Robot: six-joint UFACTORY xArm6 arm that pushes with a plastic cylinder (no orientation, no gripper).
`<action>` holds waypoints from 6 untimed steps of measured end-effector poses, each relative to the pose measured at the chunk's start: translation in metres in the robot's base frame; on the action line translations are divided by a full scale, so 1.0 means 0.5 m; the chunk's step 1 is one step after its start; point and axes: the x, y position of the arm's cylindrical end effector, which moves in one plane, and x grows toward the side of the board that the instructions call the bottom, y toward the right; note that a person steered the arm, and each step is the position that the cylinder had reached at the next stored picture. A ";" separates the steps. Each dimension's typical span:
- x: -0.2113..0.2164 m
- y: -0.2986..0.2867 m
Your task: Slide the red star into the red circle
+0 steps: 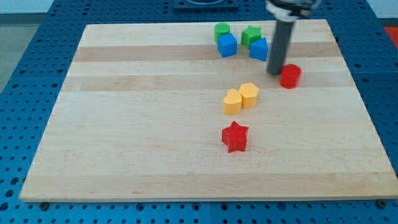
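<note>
The red star (235,137) lies on the wooden board (137,124), a little below the board's middle. The red circle (290,76) sits toward the view's upper right. My tip (274,72) stands just left of the red circle, almost touching it. The star is well below and to the left of my tip. Between the star and the circle lie a yellow heart (232,101) and a yellow hexagon (249,95), side by side.
Near the view's top sit a green block (222,31), a blue cube (227,45), a green star (251,35) and a blue block (259,48), just left of the rod. Blue pegboard surrounds the board.
</note>
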 end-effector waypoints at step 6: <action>0.277 -0.170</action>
